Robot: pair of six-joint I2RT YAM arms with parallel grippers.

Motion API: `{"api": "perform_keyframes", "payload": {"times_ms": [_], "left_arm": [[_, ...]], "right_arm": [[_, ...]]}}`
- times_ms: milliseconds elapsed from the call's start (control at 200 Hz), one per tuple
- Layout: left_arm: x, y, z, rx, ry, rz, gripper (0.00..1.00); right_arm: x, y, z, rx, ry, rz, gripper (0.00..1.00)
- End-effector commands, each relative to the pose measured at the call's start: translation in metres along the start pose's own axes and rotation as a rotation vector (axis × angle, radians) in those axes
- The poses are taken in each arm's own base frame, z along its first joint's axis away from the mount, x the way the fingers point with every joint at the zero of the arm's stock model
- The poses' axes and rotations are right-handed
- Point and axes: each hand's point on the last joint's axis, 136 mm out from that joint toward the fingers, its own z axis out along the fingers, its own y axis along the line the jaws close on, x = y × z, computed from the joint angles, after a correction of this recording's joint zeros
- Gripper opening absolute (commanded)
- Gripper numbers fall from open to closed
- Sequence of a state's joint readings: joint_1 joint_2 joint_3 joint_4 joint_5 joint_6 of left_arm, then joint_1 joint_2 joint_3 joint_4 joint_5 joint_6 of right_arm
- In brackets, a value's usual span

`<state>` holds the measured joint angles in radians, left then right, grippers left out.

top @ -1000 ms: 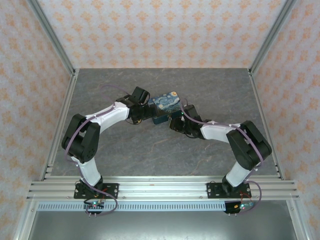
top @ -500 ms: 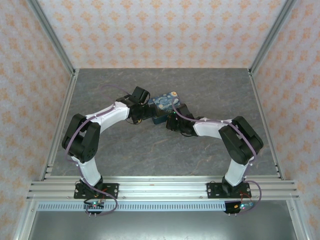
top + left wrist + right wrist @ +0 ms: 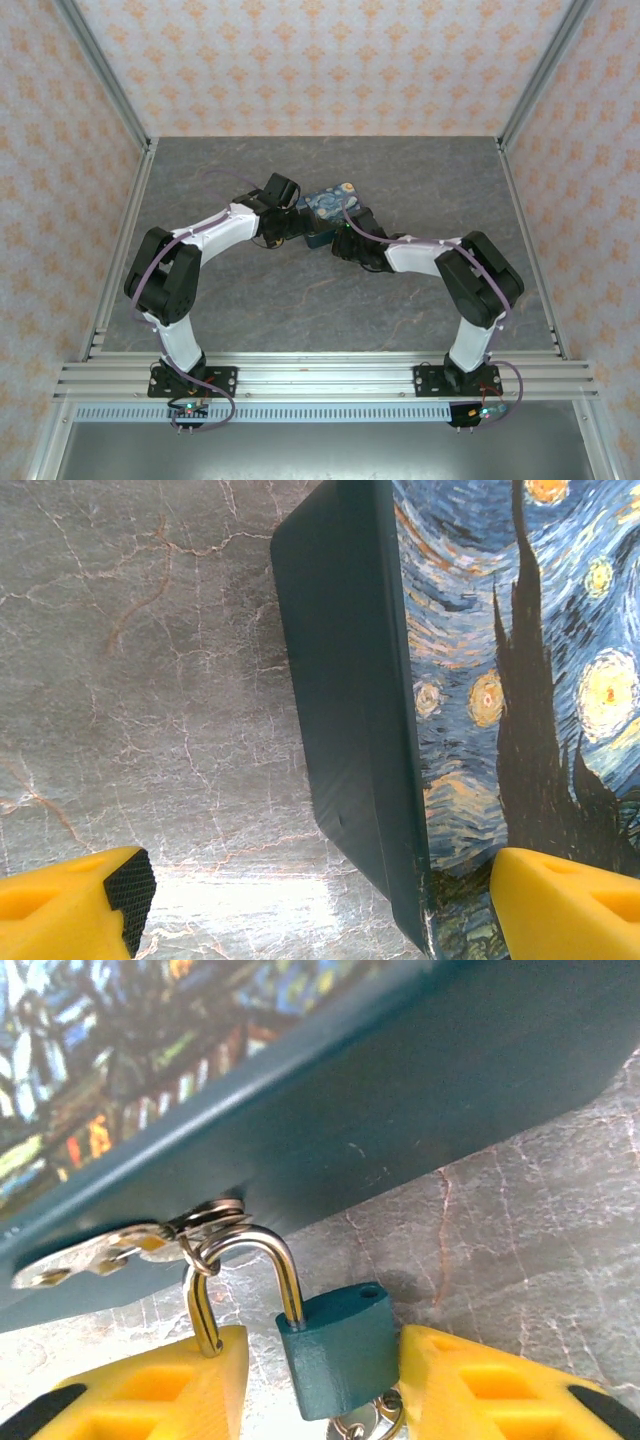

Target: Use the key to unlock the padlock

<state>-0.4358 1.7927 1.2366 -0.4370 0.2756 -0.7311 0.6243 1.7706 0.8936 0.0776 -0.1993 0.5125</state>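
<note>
Since a second ago the right arm (image 3: 430,262) has swung its elbow in and pushed closer to the box (image 3: 330,205), while the left arm (image 3: 215,228) has not shifted. Close against the wall of the box, on the table (image 3: 520,1210), the padlock (image 3: 338,1345) stands between the fingers of the right gripper (image 3: 322,1365). One pad touches its body; the other is just apart from it, with a leg of the shackle (image 3: 250,1245) in the gap, so the grip looks let go rather than clamped. That leg hangs free outside the body and an empty hole shows in the padlock's top, so I judge the lock already sprung. The box's metal latch lies flat against the box wall, with the shackle through its small ring (image 3: 215,1218). A second ring (image 3: 365,1422) peeps out under the padlock; whether a key sits in the keyhole there I cannot tell. On the box's other side the left gripper (image 3: 315,880) is spread wide over a corner of the box, gripping nothing. What seems left is only to back away
</note>
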Motion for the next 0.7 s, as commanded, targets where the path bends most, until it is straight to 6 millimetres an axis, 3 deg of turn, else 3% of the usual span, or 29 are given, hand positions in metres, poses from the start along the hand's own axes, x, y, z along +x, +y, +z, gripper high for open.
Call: {"api": "perform_keyframes", "payload": {"times_ms": [0, 190, 475, 696], "left_arm": [[-0.005, 0.006, 0.002, -0.03, -0.012, 0.011, 0.88], [-0.004, 0.006, 0.002, -0.03, -0.008, 0.017, 0.88], [-0.004, 0.007, 0.002, -0.032, -0.009, 0.011, 0.87], [-0.004, 0.007, 0.001, -0.034, -0.01, 0.01, 0.87]], "right_arm": [[-0.002, -0.003, -0.013, -0.05, -0.024, 0.011, 0.45], [-0.01, -0.018, -0.023, -0.137, -0.03, 0.05, 0.49], [-0.016, 0.003, -0.018, -0.326, 0.006, 0.031, 0.55], [-0.027, -0.009, -0.015, -0.305, -0.044, 0.068, 0.55]]}}
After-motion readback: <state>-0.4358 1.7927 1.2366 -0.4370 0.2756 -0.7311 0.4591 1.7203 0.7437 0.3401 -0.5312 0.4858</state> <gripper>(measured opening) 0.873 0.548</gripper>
